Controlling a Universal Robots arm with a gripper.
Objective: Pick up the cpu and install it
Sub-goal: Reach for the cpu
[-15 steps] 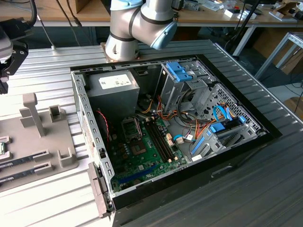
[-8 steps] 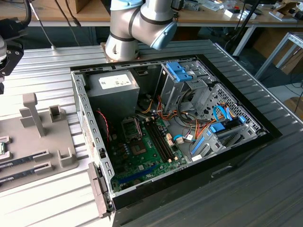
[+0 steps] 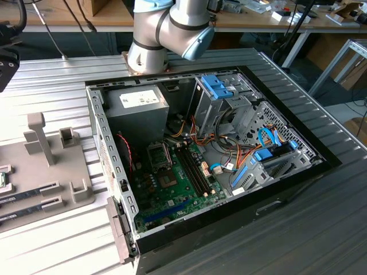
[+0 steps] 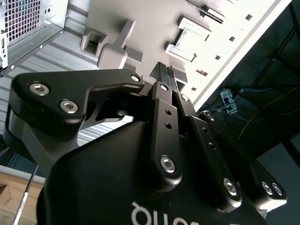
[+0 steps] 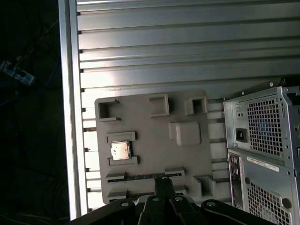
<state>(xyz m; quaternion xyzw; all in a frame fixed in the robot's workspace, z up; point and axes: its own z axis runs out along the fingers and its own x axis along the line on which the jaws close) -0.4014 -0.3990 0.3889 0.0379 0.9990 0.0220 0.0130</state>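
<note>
cpu (image 5: 120,151) lies flat, lid up, in its bracketed pocket on the grey holder plate (image 5: 154,129); it is square, so no real long axis, with edges parallel to the plate's edges. gripper (image 5: 163,182) hangs above the plate, off to one side of the pocket, jaws pressed together and holding nothing. judged step: approach before pickup; the grasp calls for opening the jaws and centring over the chip.

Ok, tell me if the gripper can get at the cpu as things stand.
Probably yes. The cpu lies uncovered in its nest on the grey fixture plate, nothing over it; the gripper hangs above the plate, off to one side, jaws shut.
</note>
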